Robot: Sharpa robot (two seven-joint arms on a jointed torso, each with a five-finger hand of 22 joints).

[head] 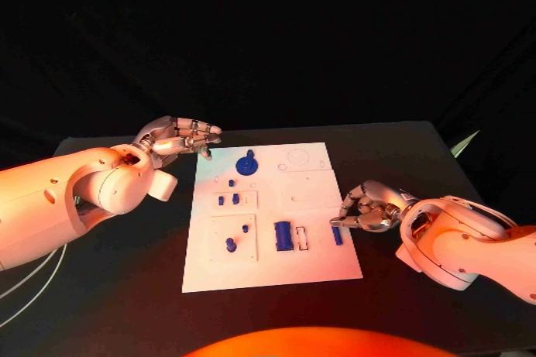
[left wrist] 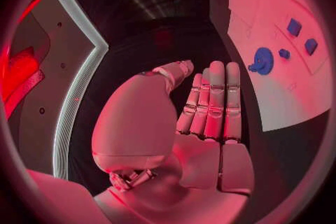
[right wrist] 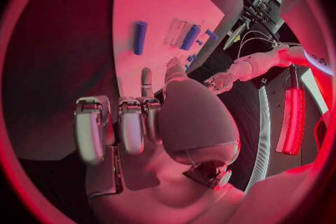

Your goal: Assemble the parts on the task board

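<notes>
One white task board (head: pixel 324 264) on the black table (head: pixel 414 148); about eight blue parts (head: pixel 283 235). Left hand (head: pixel 179 136) and right hand (head: pixel 366 207) both empty, the left part open, the right shut with fingers curled in.

White board, blue parts, black table.

On the black table (head: pixel 414 152), a white task board (head: pixel 273 272) carrying blue parts: a blue gear (head: pixel 247 166), a wide blue block (head: pixel 283 235), a slim blue bar (head: pixel 338 235) and small blue pieces (head: pixel 230 245). Beside it, silver hands, left hand (head: pixel 181 135) and right hand (head: pixel 369 207), on white arms (head: pixel 67 198).
</notes>
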